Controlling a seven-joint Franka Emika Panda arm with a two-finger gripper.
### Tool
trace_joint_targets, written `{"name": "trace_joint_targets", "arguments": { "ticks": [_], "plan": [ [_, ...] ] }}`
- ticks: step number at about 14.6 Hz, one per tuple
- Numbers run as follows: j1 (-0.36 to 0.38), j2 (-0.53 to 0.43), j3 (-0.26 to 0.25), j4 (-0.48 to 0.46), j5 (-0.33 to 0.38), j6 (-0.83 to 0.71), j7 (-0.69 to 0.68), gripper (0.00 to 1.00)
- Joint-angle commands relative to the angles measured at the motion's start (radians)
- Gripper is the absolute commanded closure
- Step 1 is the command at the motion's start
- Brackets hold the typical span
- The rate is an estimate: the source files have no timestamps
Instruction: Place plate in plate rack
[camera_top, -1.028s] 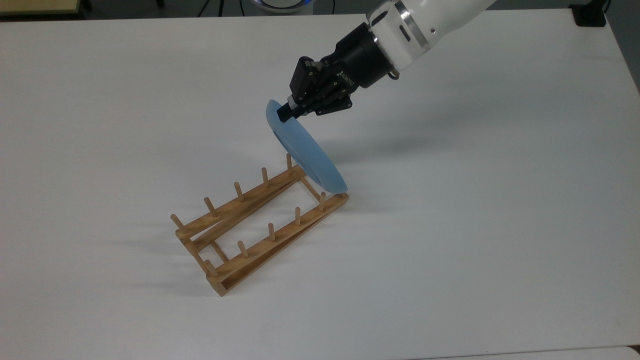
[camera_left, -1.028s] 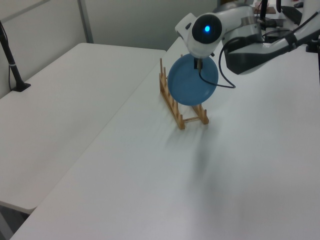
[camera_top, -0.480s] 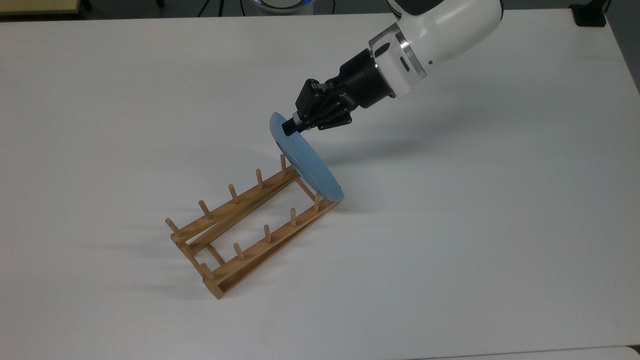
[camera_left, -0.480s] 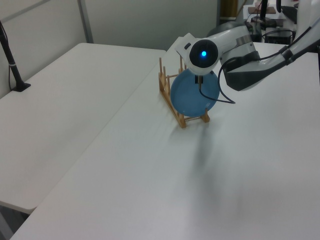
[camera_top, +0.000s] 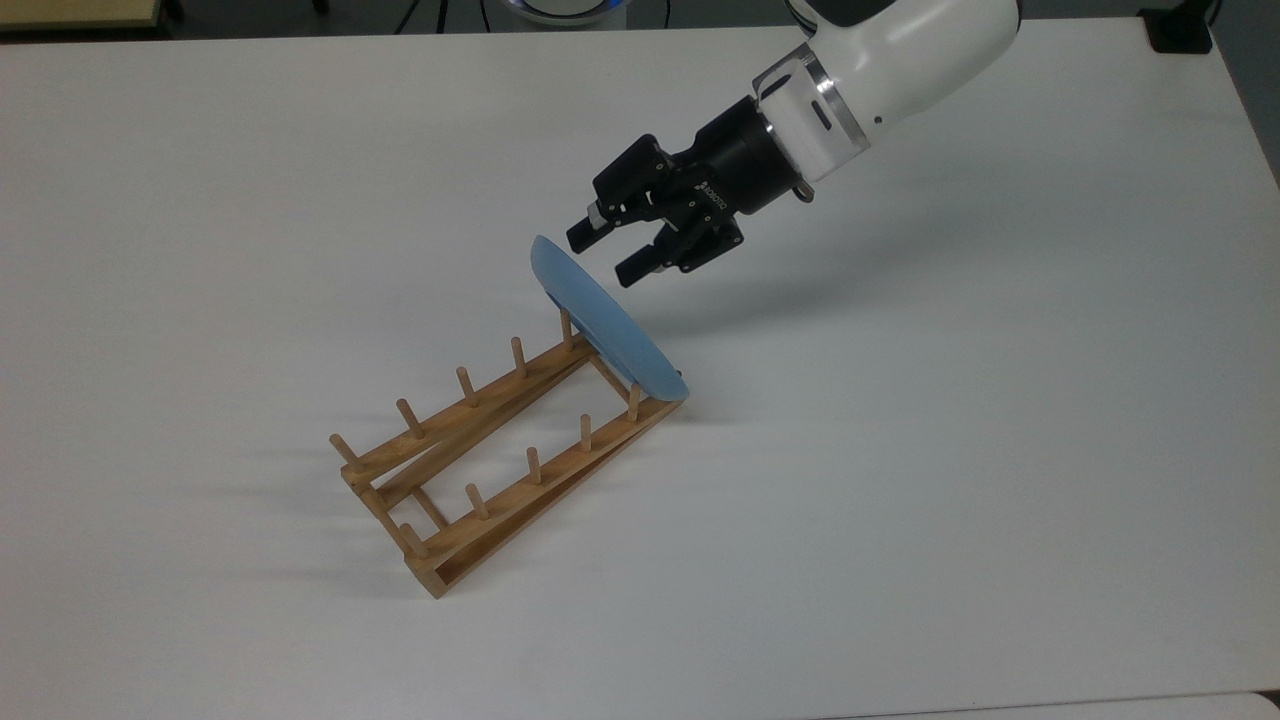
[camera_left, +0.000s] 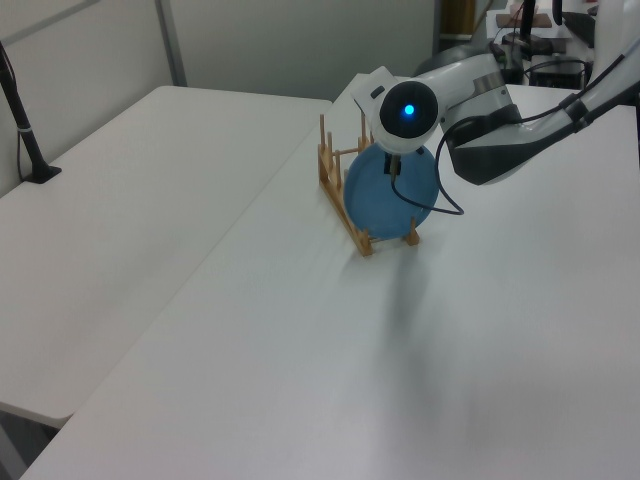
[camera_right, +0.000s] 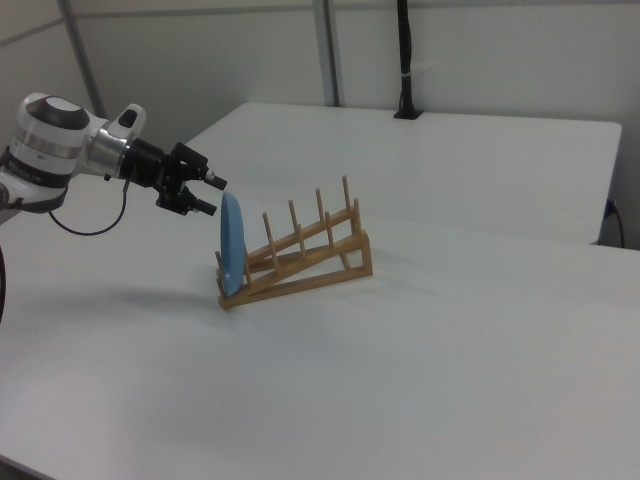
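Now the round, shallow light-blue plate (camera_top: 606, 330) stands on edge at one end of the light-brown wooden plate rack (camera_top: 500, 455), the end nearest the arm, leaning against the last pair of upright pegs. In the right view the plate (camera_right: 231, 257) sits nearly upright at the low end of the sloping rack (camera_right: 300, 255), its bottom edge down by the rails; whether it sits fully in a slot or just outside the end pegs is hard to tell.

The black two-finger gripper (camera_top: 620, 247) on the white arm hangs just above and beside the plate's upper rim, fingers spread apart and holding nothing, with a small gap visible between them and the rim. In the right view the gripper (camera_right: 208, 196) lies up and to the right view's left of the plate top.

What matters for the coming move is that the plate lies below and ahead of the jaws, along the line the fingers point, its face square to the rack's long axis. Judging from this, the placing looks about done, and a clean retreat calls for backing away along the arm's own line, since brushing the rim could tip the plate.
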Motion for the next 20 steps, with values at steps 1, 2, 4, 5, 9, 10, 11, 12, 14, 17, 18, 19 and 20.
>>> {"name": "trace_joint_targets", "arguments": {
  "ticks": [1,2,4,5,9,10,11,12,14,17,18,19,20],
  "plan": [
    [0.001,-0.023,0.006,-0.012,0.033,0.025,0.025,0.0],
    [0.001,-0.026,0.006,-0.008,0.054,0.028,0.025,0.0],
    [0.002,-0.042,0.009,0.024,0.188,0.046,0.016,0.0],
    [-0.01,-0.066,0.029,0.049,0.344,0.046,0.002,0.0],
    [-0.137,-0.169,0.034,0.089,0.938,-0.01,-0.201,0.0],
    [-0.168,-0.184,0.034,0.084,0.983,-0.052,-0.222,0.0],
    [-0.204,-0.201,0.036,0.078,1.01,-0.088,-0.245,0.0],
    [-0.258,-0.222,0.046,0.061,1.02,-0.124,-0.281,0.0],
    [-0.356,-0.265,0.092,0.026,1.024,-0.176,-0.35,0.0],
    [-0.44,-0.304,0.092,0.0,1.022,-0.222,-0.39,0.0],
    [-0.455,-0.304,0.092,0.001,1.013,-0.224,-0.407,0.0],
    [-0.462,-0.301,0.083,0.001,1.01,-0.221,-0.412,0.0],
    [-0.462,-0.298,0.059,0.001,1.01,-0.213,-0.414,0.0]
  ]
}}
